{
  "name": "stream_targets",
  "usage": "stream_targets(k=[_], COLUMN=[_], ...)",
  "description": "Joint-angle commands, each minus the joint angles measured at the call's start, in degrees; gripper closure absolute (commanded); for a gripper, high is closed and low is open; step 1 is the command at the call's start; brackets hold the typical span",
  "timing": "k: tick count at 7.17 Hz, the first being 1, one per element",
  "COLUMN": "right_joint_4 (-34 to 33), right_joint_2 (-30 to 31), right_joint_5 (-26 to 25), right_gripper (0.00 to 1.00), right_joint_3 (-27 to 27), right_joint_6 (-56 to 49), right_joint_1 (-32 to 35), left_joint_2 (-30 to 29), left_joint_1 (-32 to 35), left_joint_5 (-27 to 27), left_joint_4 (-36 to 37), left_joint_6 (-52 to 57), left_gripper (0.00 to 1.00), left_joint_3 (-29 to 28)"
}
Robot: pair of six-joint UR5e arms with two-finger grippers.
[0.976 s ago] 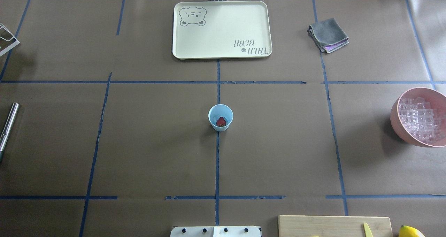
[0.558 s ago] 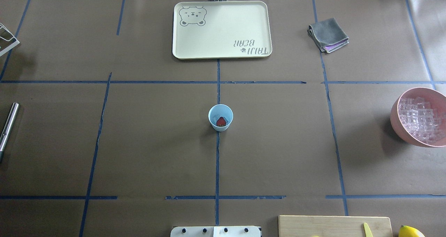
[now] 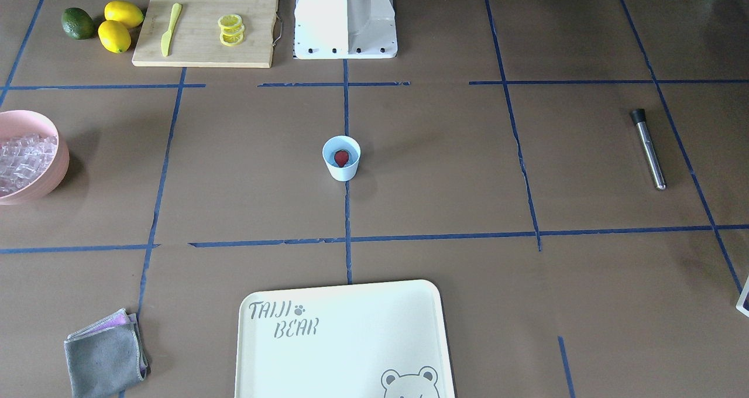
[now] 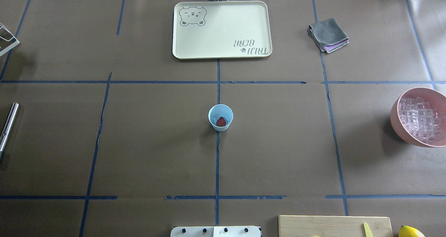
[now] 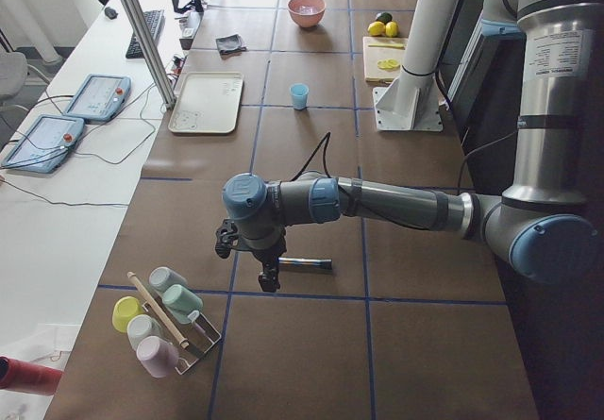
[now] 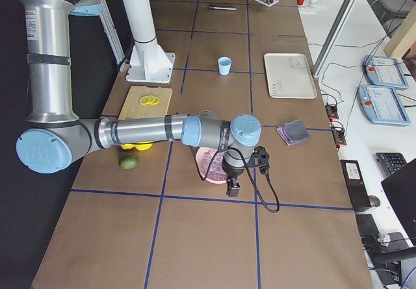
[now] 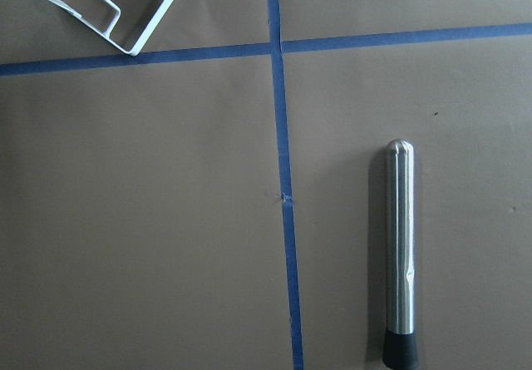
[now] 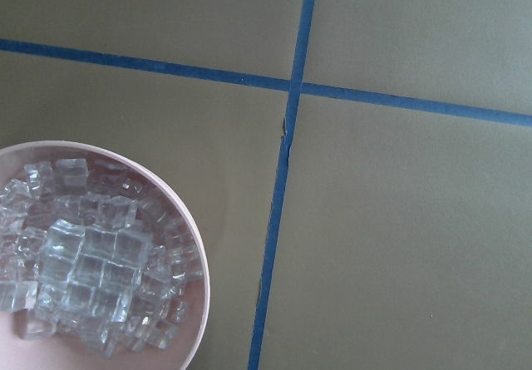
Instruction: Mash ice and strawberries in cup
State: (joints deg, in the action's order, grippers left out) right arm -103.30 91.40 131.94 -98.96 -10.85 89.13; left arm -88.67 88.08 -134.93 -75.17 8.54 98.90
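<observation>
The light-blue cup (image 4: 220, 117) stands upright at the table's middle, with one red strawberry (image 4: 221, 121) lying at its bottom (image 3: 342, 157). The ice (image 4: 418, 118) fills the pink bowl (image 4: 394, 115) at the right edge, and the right wrist view looks down on the ice (image 8: 83, 262). My right gripper (image 6: 232, 188) hangs just beside that bowl. My left gripper (image 5: 269, 277) hangs over the table beside a steel rod (image 7: 401, 245) with a black tip. Both grippers show only in the side views, so I cannot tell whether either is open or shut.
A cream tray (image 4: 221, 29) lies at the far middle and a folded grey cloth (image 4: 328, 35) at the far right. A cutting board (image 3: 205, 29) holds lemon slices and a yellow knife, with lemons and a lime (image 3: 78, 23) beside it. A wire rack of cups (image 5: 165, 321) stands beyond the rod.
</observation>
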Motion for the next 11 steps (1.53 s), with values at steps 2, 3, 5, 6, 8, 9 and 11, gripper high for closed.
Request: stream_targets(k=[2,3,5,6,8,9,11], right_joint_4=[-0.7,-0.7,-0.3,-0.1,-0.1,-0.1,-0.1], right_joint_2=[1.1,1.1,1.1,1.1,0.9,0.9,0.7], right_joint_5=[0.7,0.8,0.9,1.0,0.9,1.0,0.9], right_gripper=[0.00,0.00,0.00,0.00,0.00,0.00,0.00], right_joint_3=[-0.2,-0.1,-0.2,-0.2,0.0,-0.1,0.2], right_joint_6=[-0.7,-0.7,-0.4,-0.3,0.2,0.2,0.1], right_joint_1=[0.1,0.1,0.1,0.1,0.1,0.1,0.1], left_joint_2=[1.0,0.9,0.4,0.5,1.1,1.1,1.2], left_joint_1=[0.0,0.0,-0.2,-0.2,-0.2,-0.1,0.1], left_joint_5=[-0.1,-0.2,-0.1,0.0,0.0,-0.1,-0.1], left_joint_4=[-1.6,-1.8,-1.7,-1.6,-1.6,-1.6,-1.6], left_joint_6=[0.1,-0.1,-0.2,-0.2,0.0,0.1,0.1], left_gripper=[0.00,0.00,0.00,0.00,0.00,0.00,0.00], left_joint_3=[1.1,1.3,1.0,0.1,0.1,0.1,-0.4])
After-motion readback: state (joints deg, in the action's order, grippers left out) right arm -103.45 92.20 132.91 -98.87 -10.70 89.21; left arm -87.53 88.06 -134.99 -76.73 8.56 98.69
